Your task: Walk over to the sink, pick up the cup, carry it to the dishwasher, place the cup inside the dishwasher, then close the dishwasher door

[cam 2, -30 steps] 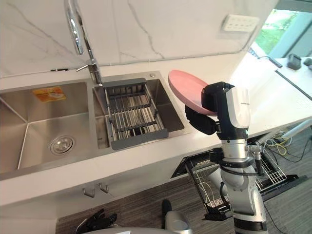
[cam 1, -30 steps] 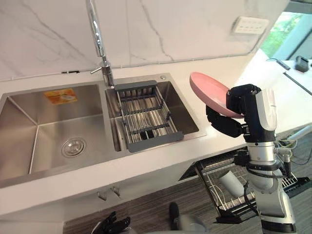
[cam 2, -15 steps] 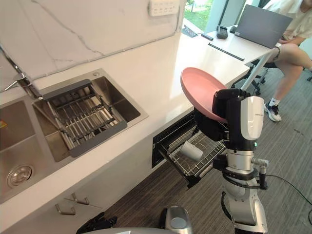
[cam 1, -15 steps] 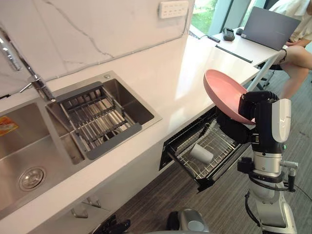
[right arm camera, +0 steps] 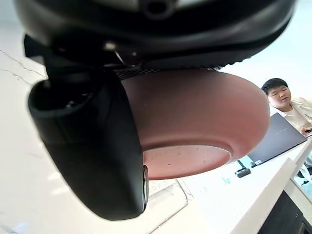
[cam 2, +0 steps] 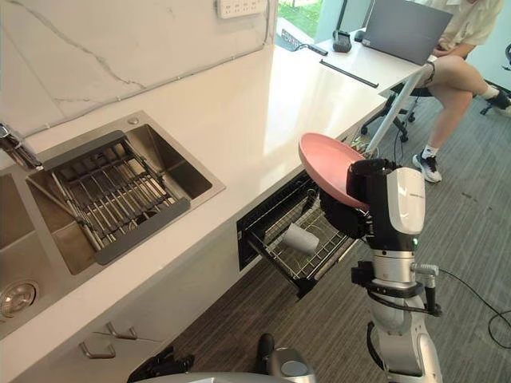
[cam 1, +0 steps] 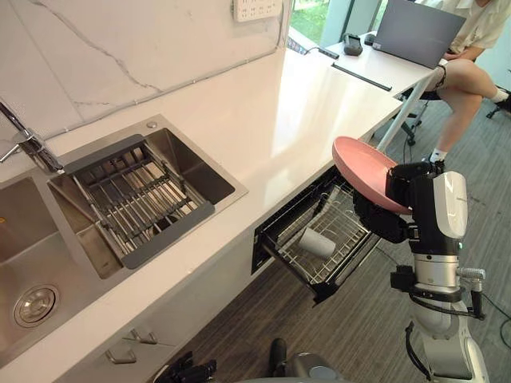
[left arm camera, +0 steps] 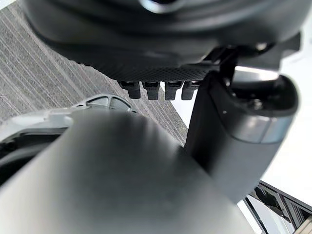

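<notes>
Right hand clamped on round pink plate, held by pulled-out wire dishwasher rack under white worktop. White cup lies sideways in rack. Left hand low, grip unclear.

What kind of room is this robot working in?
Probably an office kitchenette: a steel sink sits in a white counter, a pulled-out dishwasher rack below holds a cup, and a person sits at a desk with a laptop beyond.
</notes>
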Robot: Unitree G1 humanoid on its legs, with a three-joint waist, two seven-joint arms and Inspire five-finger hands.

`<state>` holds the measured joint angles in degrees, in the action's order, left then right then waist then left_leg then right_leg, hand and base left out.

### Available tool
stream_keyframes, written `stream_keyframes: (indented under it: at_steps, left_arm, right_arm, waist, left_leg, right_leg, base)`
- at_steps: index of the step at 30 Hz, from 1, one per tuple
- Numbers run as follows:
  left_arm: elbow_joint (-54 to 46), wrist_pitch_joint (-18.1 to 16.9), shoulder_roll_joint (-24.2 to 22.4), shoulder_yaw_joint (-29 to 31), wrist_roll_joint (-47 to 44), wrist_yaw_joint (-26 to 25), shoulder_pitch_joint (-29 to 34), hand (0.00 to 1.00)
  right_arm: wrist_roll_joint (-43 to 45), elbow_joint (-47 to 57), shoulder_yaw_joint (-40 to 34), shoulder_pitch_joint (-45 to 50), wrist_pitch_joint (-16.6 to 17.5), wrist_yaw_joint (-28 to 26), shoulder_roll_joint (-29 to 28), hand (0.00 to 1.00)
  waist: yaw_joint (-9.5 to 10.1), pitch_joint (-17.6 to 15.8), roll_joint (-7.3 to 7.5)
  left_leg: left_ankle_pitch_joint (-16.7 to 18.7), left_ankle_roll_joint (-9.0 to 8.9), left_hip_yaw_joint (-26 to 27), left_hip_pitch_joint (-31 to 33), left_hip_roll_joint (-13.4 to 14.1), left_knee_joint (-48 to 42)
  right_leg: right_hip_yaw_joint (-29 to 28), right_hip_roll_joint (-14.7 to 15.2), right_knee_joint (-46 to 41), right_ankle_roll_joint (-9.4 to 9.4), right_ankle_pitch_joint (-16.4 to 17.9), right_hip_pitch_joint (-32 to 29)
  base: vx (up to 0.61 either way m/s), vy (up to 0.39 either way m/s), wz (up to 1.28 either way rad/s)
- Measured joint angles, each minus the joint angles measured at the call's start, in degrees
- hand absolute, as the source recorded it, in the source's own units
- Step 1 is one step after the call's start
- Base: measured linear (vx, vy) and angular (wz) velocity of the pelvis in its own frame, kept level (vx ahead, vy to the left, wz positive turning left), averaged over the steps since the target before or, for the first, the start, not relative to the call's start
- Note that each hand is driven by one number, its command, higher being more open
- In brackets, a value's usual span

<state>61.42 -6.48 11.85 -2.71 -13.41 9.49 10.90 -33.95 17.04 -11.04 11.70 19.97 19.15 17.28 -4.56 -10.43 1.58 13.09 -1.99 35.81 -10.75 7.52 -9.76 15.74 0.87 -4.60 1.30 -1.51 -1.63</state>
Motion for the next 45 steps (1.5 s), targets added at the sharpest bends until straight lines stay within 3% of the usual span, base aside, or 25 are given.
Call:
stream_keyframes:
  at_steps: [6, 11, 18, 22, 32, 42, 45]
  left_arm:
    - [-0.01, 0.66, -0.1, -0.01, 0.14, 0.1, -0.37, 1.0]
    - [-0.61, 0.71, -0.64, 0.01, 0.11, 0.17, -2.22, 1.0]
    - [-3.67, -0.23, -0.23, 0.02, -1.45, -0.52, -9.4, 1.0]
    - [-5.7, -0.96, -0.74, -0.06, -3.0, -0.7, -12.55, 1.0]
    - [-12.06, -1.55, -1.11, 0.05, -5.82, -2.19, -14.53, 1.0]
    - [-14.05, -1.52, -0.53, 0.11, -8.05, -2.17, -14.48, 1.0]
    - [-15.19, -1.95, -0.72, 0.11, -8.05, -2.04, -14.52, 1.0]
  right_arm:
    - [-1.25, -8.08, -0.08, -0.48, -3.06, 2.68, -0.8, 0.0]
    - [-1.28, -15.65, -0.12, -6.83, -6.34, 6.77, 0.22, 0.0]
    - [-1.18, -26.88, -0.03, -23.62, -10.46, 12.44, 5.86, 0.0]
    - [0.25, -30.59, 0.11, -29.95, -11.03, 12.88, 8.47, 0.0]
    - [5.34, -31.6, 6.52, -40.98, -13.47, 13.53, 11.73, 0.0]
    - [8.68, -39.84, 9.32, -51.84, -19.07, 12.9, 15.1, 0.0]
    - [10.41, -44.36, 9.4, -54.94, -21.02, 12.05, 16.47, 0.0]
  waist:
    - [0.17, -0.23, -0.49]
    - [0.43, -1.58, -2.2]
    - [0.73, -11.67, -4.14]
    - [1.19, -15.22, -4.45]
    - [4.8, -15.71, -5.18]
    - [5.65, -15.79, -5.24]
    - [6.79, -15.79, -5.25]
  left_leg:
    - [-0.51, 0.81, -2.07, 1.92, -0.9, 0.28]
    - [-0.66, 1.1, -2.94, 7.2, -1.5, -2.12]
    - [2.65, 3.88, -5.35, 20.74, 0.03, -14.6]
    - [5.04, 4.86, -5.57, 27.7, 1.68, -21.91]
    - [8.42, 5.14, -8.26, 41.37, 5.67, -34.1]
    - [8.22, 4.95, -8.52, 45.37, 7.06, -35.57]
    - [7.87, 4.65, -8.65, 46.59, 7.28, -35.42]
  right_leg:
    - [1.59, 1.23, 0.01, -0.2, -0.46, -0.96]
    - [1.9, 2.75, -1.85, -0.26, -1.12, -5.89]
    - [2.43, 5.81, -11.61, 0.39, -0.11, -18.26]
    - [2.08, 7.09, -17.92, 0.83, 1.23, -25.26]
    - [3.57, 8.96, -29.41, 2.99, 5.96, -38.33]
    - [5.96, 9.3, -29.65, 3.59, 6.19, -41.42]
    - [6.49, 9.25, -29.58, 4.32, 5.84, -42.54]
  base:
    - [-0.09, 0.047, 0.15]
    - [-0.1, 0.055, 0.07]
    - [-0.16, -0.007, 0.11]
    - [-0.15, -0.008, 0.01]
    - [-0.04, -0.023, 0.07]
    - [-0.04, -0.012, -0.01]
    - [0.0, 0.0, 0.0]
